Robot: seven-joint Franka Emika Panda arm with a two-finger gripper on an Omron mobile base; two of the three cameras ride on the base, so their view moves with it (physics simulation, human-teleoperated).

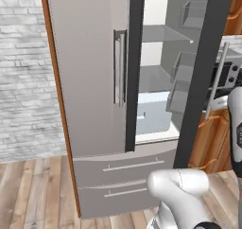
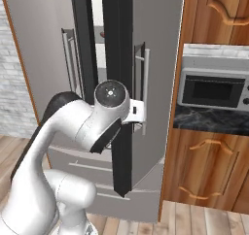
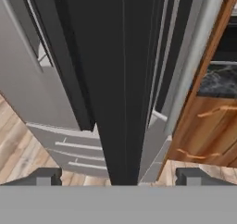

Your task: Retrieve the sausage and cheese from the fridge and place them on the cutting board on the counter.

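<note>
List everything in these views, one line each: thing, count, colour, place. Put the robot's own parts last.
fridge: one, grey-silver, against the brick wall; left door shut, right door swung open edge-on, two lower drawers shut.
fridge shelves: several, grey, inside the white interior; I can make out a small reddish-brown item on one.
door bins: three, grey, on the open door's inner face.
microwave: one, silver with dark window, on the counter right of the fridge.
counter: one, black with white veins, over the brown cabinets.
cabinets: brown wood, above and below the counter.
brick wall: white-grey, left of the fridge.
floor: wooden planks.
gripper: one, dark tips spread apart, at the open door's edge.
</note>
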